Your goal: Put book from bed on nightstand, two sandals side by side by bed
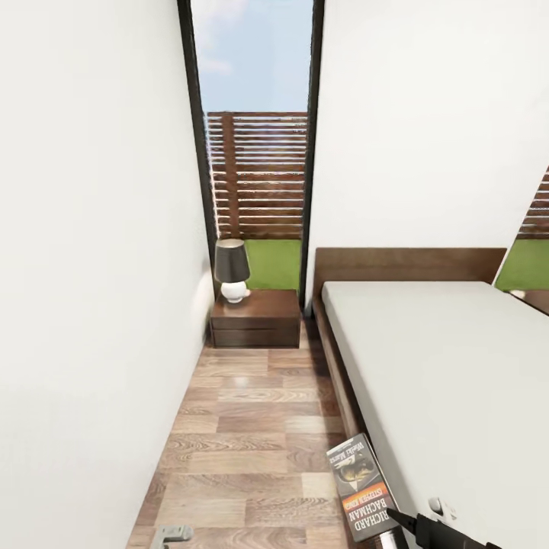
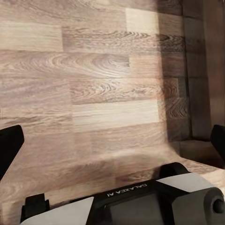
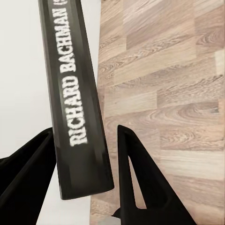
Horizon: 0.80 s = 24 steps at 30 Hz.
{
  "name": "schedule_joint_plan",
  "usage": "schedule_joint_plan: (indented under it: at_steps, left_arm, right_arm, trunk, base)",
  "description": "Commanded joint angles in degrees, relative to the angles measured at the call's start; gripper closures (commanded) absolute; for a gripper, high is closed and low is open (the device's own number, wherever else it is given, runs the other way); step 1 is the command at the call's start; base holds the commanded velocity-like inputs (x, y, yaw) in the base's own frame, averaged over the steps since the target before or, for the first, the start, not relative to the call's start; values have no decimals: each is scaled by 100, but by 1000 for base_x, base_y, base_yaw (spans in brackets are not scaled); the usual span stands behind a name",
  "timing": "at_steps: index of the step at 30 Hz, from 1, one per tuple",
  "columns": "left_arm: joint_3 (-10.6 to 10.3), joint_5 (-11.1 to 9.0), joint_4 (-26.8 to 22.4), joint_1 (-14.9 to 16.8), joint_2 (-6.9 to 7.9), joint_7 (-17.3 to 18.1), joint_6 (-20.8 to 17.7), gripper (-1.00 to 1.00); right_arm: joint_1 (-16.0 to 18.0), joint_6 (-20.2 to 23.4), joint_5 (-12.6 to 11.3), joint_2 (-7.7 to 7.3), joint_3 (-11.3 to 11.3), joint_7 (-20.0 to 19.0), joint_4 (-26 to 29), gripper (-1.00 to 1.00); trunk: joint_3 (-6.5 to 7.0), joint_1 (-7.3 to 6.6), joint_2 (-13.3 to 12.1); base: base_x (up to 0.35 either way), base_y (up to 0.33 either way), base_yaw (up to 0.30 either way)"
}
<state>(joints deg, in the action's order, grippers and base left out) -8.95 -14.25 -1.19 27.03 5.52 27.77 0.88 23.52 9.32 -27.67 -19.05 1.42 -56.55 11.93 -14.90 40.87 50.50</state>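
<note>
The book (image 1: pixel 362 484) hangs over the floor beside the bed's wooden side rail, cover up. My right gripper (image 1: pixel 396 526) is shut on its lower end. In the right wrist view the spine of the book (image 3: pixel 77 93), lettered "Richard Bachman", is clamped between the two black fingers of the right gripper (image 3: pixel 84 133). The left gripper (image 2: pixel 112 140) is open over bare plank floor, its fingers far apart. The bed (image 1: pixel 450 381) fills the right side, its grey mattress bare. A nightstand (image 1: pixel 255 316) stands at the far end of the aisle by the headboard (image 1: pixel 404 263). The sandals are out of view.
A black-shaded lamp (image 1: pixel 232 271) occupies the left part of the nightstand's top. A white wall (image 1: pixel 91 305) closes the left side of the narrow floor aisle (image 1: pixel 252 427). A tall window (image 1: pixel 255 152) with fence and grass lies behind the nightstand.
</note>
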Motion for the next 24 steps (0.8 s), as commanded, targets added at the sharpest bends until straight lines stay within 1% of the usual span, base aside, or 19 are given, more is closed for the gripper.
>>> schedule_joint_plan:
  at_steps: [1, 24]
  left_arm:
    - [-49, -50, 2, 4, 1, 18, 9, -100]
    - [-54, -43, 2, 4, 1, 18, 9, -100]
  right_arm:
    - [4, 61, -57, -2, 7, -14, 3, 100]
    - [4, 61, -63, -3, 7, -14, 3, 100]
  trunk:
    - [-7, 4, 5]
    - [-7, 4, 5]
  base:
    - [324, 0, 0]
    - [324, 0, 0]
